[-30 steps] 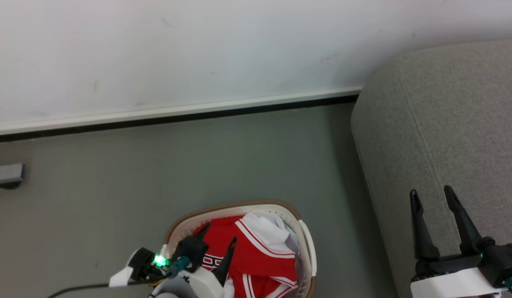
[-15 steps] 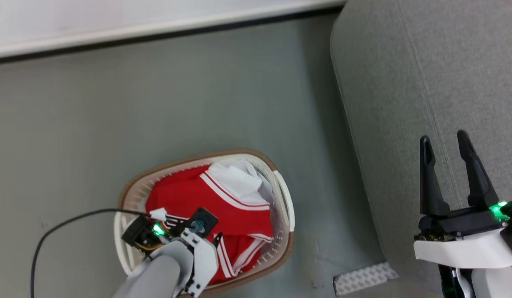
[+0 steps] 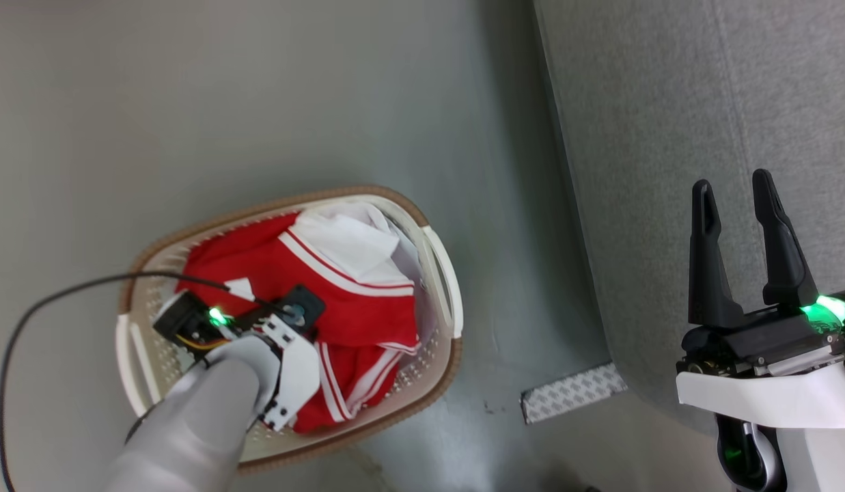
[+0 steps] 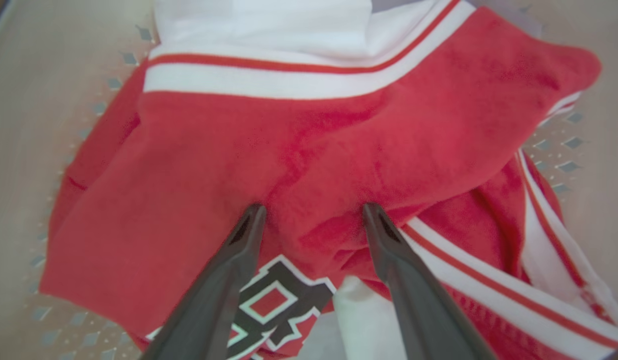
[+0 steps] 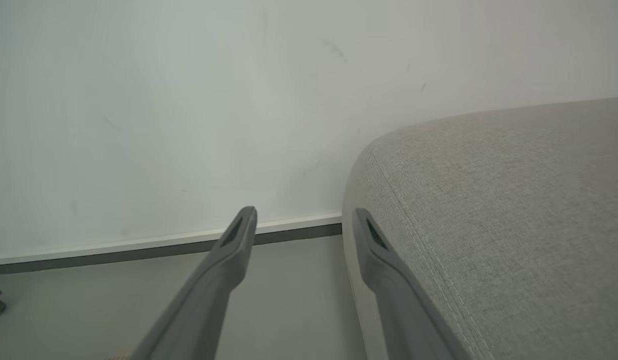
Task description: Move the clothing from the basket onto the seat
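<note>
Left end effector (image 4: 313, 212), fingers spread, points down w/ tips at the red clothing (image 3: 357, 307) heaped in the basket (image 3: 441, 273), prob. to pinch a fold. Right end effector (image 3: 730, 181) hovers released over the grey seat (image 3: 654, 123), likely kept clear.

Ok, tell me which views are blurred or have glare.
Left wrist view: fairly sharp, jersey and left claw tips clear. Head view: sharp on the basket, a green light flaring by the right claw. Right wrist view: even light, seat weave crisp.
</note>
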You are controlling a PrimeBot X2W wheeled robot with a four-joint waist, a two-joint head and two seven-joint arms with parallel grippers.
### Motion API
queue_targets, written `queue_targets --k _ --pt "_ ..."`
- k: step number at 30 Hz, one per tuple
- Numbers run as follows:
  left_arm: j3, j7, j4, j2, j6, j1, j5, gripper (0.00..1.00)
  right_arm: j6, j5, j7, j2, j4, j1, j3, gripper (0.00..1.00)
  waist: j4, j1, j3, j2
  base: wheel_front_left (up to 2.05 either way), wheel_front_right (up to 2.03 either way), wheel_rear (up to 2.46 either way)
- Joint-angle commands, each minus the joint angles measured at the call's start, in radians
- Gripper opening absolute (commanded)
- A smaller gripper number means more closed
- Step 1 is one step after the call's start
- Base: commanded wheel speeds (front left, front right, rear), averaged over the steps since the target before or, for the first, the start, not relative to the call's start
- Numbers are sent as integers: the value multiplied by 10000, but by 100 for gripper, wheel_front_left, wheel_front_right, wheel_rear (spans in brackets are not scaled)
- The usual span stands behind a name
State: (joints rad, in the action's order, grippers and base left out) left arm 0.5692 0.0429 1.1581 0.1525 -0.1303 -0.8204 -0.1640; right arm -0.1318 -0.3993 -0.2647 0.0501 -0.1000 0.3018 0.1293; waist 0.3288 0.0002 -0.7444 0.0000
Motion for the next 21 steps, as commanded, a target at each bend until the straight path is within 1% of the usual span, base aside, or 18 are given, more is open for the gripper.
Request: queue_targets --k 1,2,3,6,8,12,17,21 --pt "3 68 98 93 17 -140 21 100 21 -52 3 6 -61 102 34 100 186 -2 -352 0 0 0 0" --pt "-12 51 180 105 14 -199 143 9 21 -88 3 6 -70 111 50 100 215 -2 -450 0 0 0 0" --pt "85 103 252 113 11 -255 147 0 21 -112 3 7 -88 124 65 100 241 -2 -526 0 0 0 0" --pt "354 293 466 54 7 -349 343 0 21 -166 3 7 -82 119 18 100 257 -2 -601 0 0 0 0" --pt "438 608 514 -73 6 -382 541 0 21 -116 3 7 -12 72 -65 100 180 -2 -521 0 0 0 0" --pt "515 1335 438 -379 6 -337 1194 0 21 50 3 7 218 -78 -236 100 -132 -2 39 0 0 0 0" --pt "395 1957 144 -698 6 227 2240 0 21 264 3 12 601 -428 -308 100 -614 -2 1318 0 0 0 0" --pt "475 2143 -401 -850 6 967 3019 0 21 496 3 13 911 -912 -390 100 -1065 -2 2502 0 0 0 0"
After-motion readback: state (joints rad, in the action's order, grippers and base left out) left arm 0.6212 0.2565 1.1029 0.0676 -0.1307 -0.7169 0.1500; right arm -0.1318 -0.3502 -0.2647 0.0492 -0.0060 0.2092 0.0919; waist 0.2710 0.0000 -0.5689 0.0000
